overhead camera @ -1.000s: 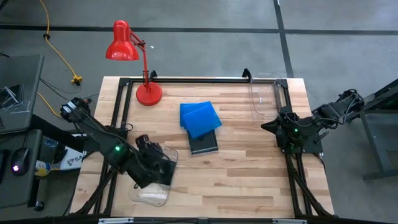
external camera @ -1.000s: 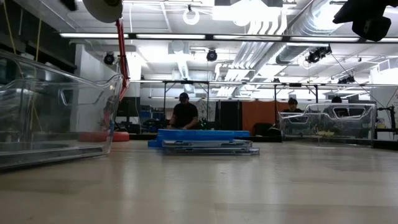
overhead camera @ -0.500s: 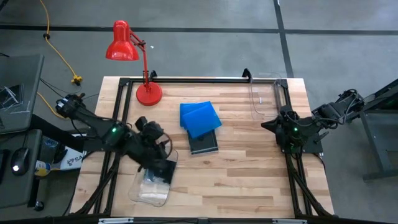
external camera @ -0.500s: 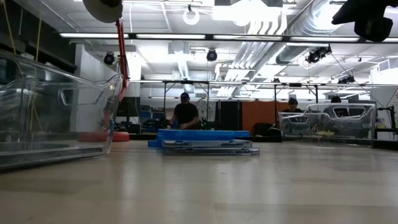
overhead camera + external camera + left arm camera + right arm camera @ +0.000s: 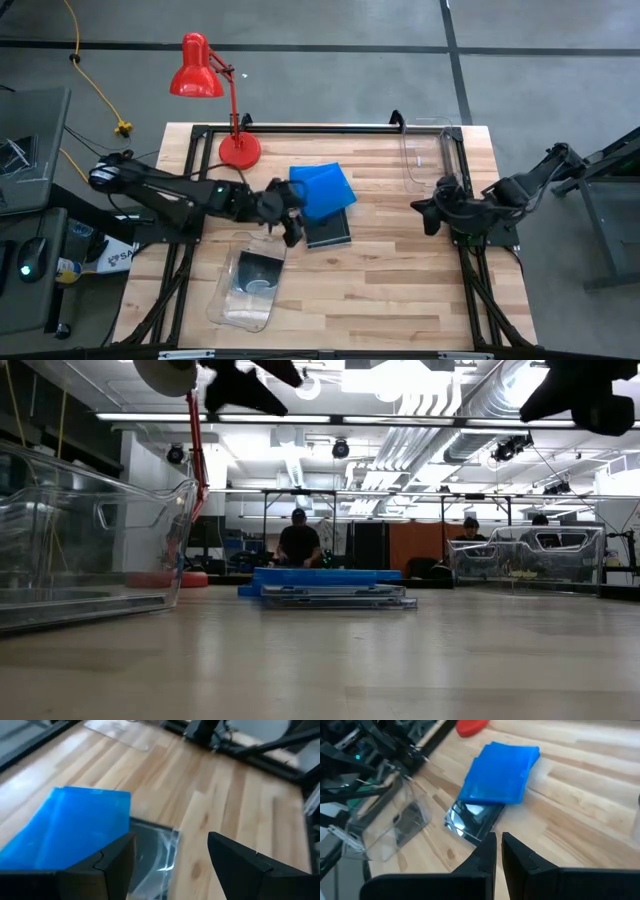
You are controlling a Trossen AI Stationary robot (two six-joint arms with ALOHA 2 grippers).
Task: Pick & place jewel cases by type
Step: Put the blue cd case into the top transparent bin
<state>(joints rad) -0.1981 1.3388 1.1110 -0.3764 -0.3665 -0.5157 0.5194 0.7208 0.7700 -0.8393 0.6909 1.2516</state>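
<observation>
Bystanders on and around the pale wood worktop [image 5: 380,280]

A red desk lamp [image 5: 215,100] stood at the far left corner of the worktop, and a yellow cable [image 5: 95,85] trailed over the grey floor beyond it. One clear plastic bin [image 5: 245,290] lay near the front left edge, another clear bin [image 5: 425,155] at the far right. Three people sat in the room behind, one in dark clothes [image 5: 297,545] at a desk.

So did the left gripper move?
Yes. The left gripper swung away from the near bin toward the blue cases, open.
</observation>
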